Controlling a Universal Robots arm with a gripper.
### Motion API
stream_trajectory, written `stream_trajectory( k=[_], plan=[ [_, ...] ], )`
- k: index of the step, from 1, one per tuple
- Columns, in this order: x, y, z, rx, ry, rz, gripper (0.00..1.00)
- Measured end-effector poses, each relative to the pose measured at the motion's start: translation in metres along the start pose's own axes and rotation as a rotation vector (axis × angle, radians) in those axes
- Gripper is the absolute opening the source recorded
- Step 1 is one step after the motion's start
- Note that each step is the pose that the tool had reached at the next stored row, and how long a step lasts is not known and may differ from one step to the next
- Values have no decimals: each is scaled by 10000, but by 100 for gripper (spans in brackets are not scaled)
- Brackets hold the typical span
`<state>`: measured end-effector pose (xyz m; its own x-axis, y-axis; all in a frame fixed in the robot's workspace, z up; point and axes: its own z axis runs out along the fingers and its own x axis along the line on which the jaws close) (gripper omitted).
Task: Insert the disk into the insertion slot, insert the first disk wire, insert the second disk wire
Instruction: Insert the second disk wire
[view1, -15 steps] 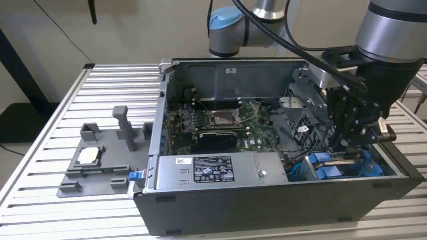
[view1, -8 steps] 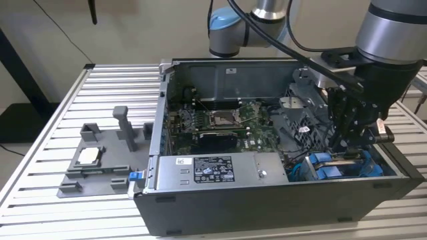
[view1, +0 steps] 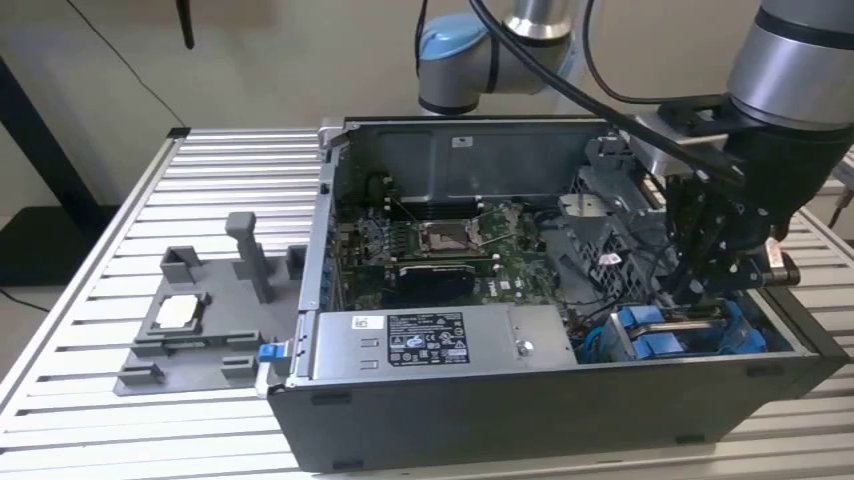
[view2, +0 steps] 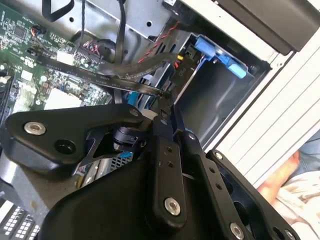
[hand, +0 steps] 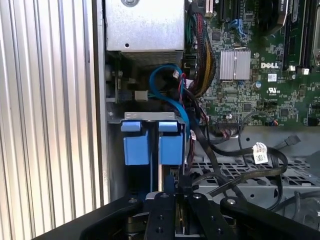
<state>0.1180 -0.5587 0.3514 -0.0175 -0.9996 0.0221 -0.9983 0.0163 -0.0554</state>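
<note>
Reaching down into the open computer case, the tool hangs at the corner on the exterior view's right, just over the insertion slot.

The exterior view gives the layout. The case sits on the slatted table. A grey power-supply box lies along its near wall and the motherboard lies flat in the bottom. A grey fixture stands on the table beside the case, with a small square chip lying in it.

The first wrist view adds slot detail. Two blue carrier tabs stand side by side in the dark cage, with a blue cable looping beside them. A wire bundle runs near the silver heatsink. The disk body behind the tabs is hidden, so I cannot tell how deep it sits. The tool's fingers look drawn together, clamped on a black wire connector with dark cables trailing off it.

The second wrist view shows that pinch from the other side. It also looks into a dark grey bay with a blue fitting at its far end. A flat black cable crosses over the board. Part of a person is past the table edge.
</note>
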Motion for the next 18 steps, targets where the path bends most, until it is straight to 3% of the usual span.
stream_trajectory(
  k=[7,11,12,18],
  plan=[
    [0,-2,28,-139,16,348,16],
    [-1,-28,32,-381,20,351,16],
    [-1,-41,32,-409,21,350,16],
    [-2,-68,35,-412,20,351,16]
  ],
)
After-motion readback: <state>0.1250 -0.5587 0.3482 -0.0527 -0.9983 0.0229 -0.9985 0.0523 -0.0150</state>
